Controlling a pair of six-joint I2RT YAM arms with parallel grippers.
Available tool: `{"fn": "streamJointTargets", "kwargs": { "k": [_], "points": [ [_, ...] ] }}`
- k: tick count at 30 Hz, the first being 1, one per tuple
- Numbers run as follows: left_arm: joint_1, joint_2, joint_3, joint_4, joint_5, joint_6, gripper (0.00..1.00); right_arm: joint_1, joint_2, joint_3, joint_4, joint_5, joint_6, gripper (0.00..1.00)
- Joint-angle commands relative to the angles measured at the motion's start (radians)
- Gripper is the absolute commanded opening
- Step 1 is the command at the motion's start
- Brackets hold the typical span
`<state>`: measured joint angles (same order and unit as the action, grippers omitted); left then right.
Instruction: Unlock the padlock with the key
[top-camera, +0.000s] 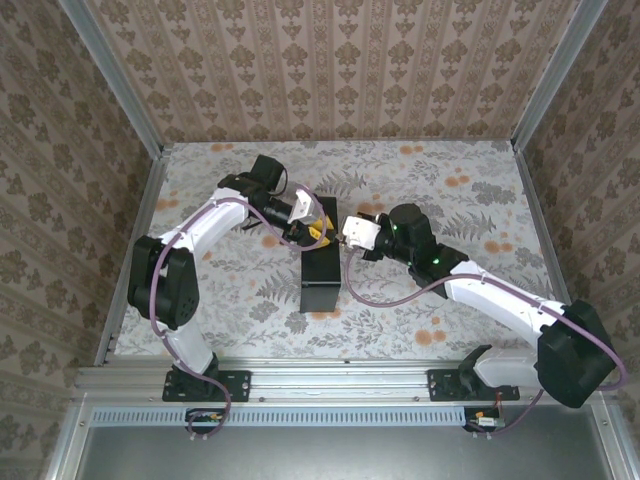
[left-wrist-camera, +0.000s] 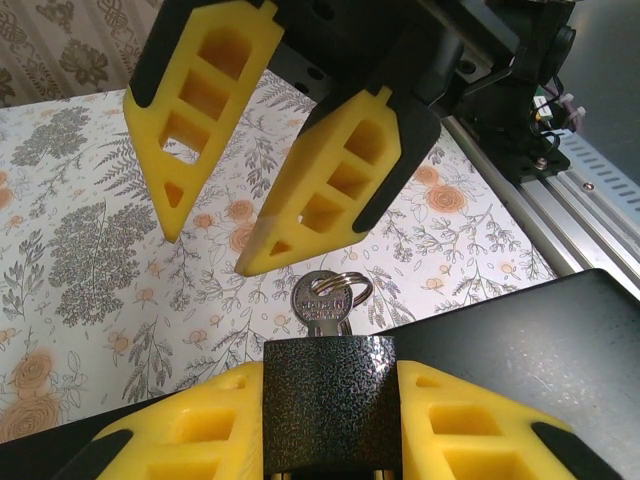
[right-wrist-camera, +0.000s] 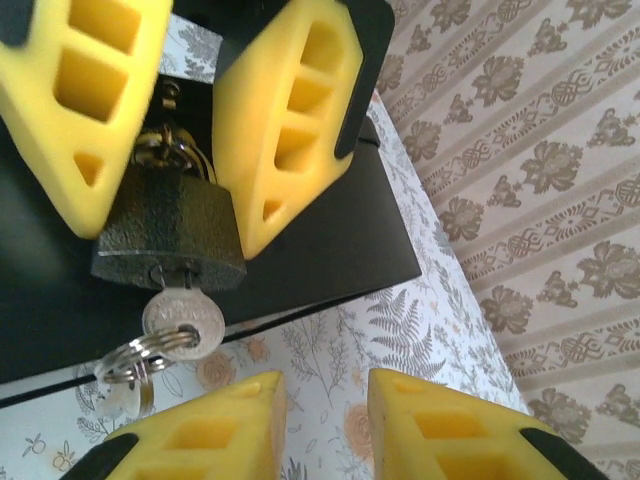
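Over the far end of a matte black box (right-wrist-camera: 330, 240), the two arms meet nose to nose. Its flat lid reads smooth and plain from the wrist views. Beneath it the bench (left-wrist-camera: 90, 270) wears a pale covering printed with grey ferns and orange blossoms.

The left gripper (top-camera: 312, 228) is clamped on the padlock (left-wrist-camera: 330, 400), one finger pressed to each side of the body. These fingers (right-wrist-camera: 290, 120) are chunky yellow wedges with moulded rectangular and triangular pockets and black backs.

The padlock is small and squat with rounded shoulders. Its body has a dark, speckled, hammered-looking finish, and a curved metal shackle shows between the left fingers in the right wrist view. It is held clear of the bench, over the lid of the box.

A silver key (right-wrist-camera: 183, 318) sits in the keyway, with its round stamped head sticking out. A thin split ring (right-wrist-camera: 135, 362) of bright wire hangs through the head.

The right gripper (right-wrist-camera: 320, 410) faces the key head, its jaws parted with nothing between them and its tips just short of the key.
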<state>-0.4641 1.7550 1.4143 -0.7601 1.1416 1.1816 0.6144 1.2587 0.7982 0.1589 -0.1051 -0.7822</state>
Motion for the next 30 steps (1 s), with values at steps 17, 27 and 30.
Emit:
{"fn": "streamJointTargets", "kwargs": {
  "k": [17, 27, 30],
  "points": [
    [0.003, -0.006, 0.048, -0.004, 0.098, 0.015, 0.09, 0.010, -0.034, 0.009, -0.034, -0.015, -0.010, 0.27],
    [0.002, -0.005, 0.051, 0.005, 0.101, 0.008, 0.09, 0.014, -0.027, 0.007, -0.070, -0.020, -0.014, 0.29],
    [0.003, -0.005, 0.051, 0.005, 0.103, 0.006, 0.09, 0.019, -0.035, 0.008, -0.051, -0.041, 0.010, 0.28]
  ]
}}
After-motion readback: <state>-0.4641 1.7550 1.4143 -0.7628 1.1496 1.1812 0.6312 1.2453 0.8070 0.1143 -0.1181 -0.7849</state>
